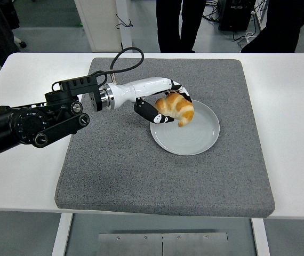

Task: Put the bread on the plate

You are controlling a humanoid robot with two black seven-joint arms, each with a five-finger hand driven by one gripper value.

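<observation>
The left hand (pixel 165 104) reached in from the left over the grey mat (pixel 120 160) and gripped a golden croissant (pixel 176 108), its fingers (pixel 153 113) curled beneath and around the pastry's left side. The croissant sat at the tip of the hand, over the upper-left part of the pale round plate (pixel 194 138); whether it touched the plate's surface could not be told. The plate lay just beyond and below the fingertips, on the mat, which covered the white table (pixel 290 106). The hand's white forearm (pixel 136 89) ran back leftward to the black arm (pixel 29 125), with a black cable (pixel 124 56) looping above the wrist. People's dark-trousered legs (pixel 176 24) stood beyond the far table edge.
</observation>
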